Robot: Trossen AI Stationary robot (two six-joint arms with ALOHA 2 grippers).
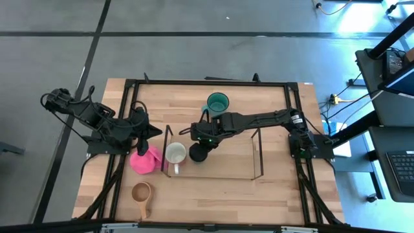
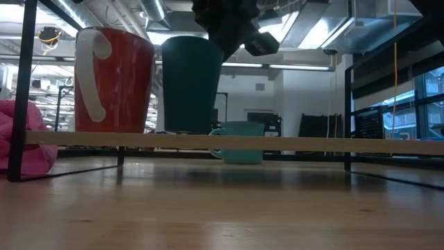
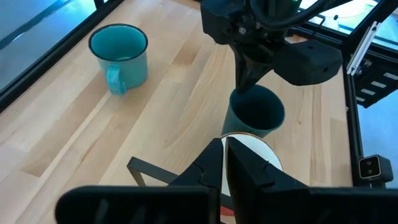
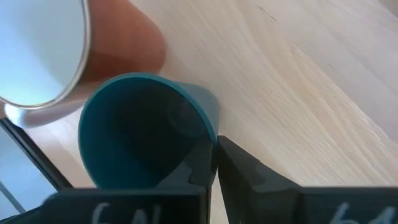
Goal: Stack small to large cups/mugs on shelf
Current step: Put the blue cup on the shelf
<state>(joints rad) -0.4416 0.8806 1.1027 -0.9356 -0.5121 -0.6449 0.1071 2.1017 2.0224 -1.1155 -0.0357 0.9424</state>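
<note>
Cups sit in a row on the wire shelf (image 1: 259, 155) near the middle of the counter (image 1: 213, 194). Seen from above, the white-rimmed mug (image 1: 175, 154) with the reddish-brown side stands at the shelf's nine-o'clock end, and the small dark green cup (image 1: 198, 154) stands just beside it toward three o'clock, the two nearly touching.

The right tool (image 1: 202, 139) reaches in from three o'clock and is over the green cup's rim. In its own wrist view its fingers (image 4: 233, 168) are pinched almost together on the cup's wall, one inside the rim and one outside, so it has hold of the green cup, which the low view shows resting upright on the shelf board.

The larger teal mug (image 1: 217, 102) stands alone on the counter at twelve o'clock from the shelf, well apart from it. The tan wooden long-handled cup (image 1: 141, 193) lies at seven o'clock, near the counter's front edge, with its handle pointing toward six o'clock.

The left tool (image 1: 143, 131) hangs at ten o'clock from the white-rimmed mug, its fingers (image 3: 249, 171) closed almost together on nothing. A pink lumpy item (image 1: 143, 160) lies on the counter just beside the shelf's nine-o'clock end frame.
</note>
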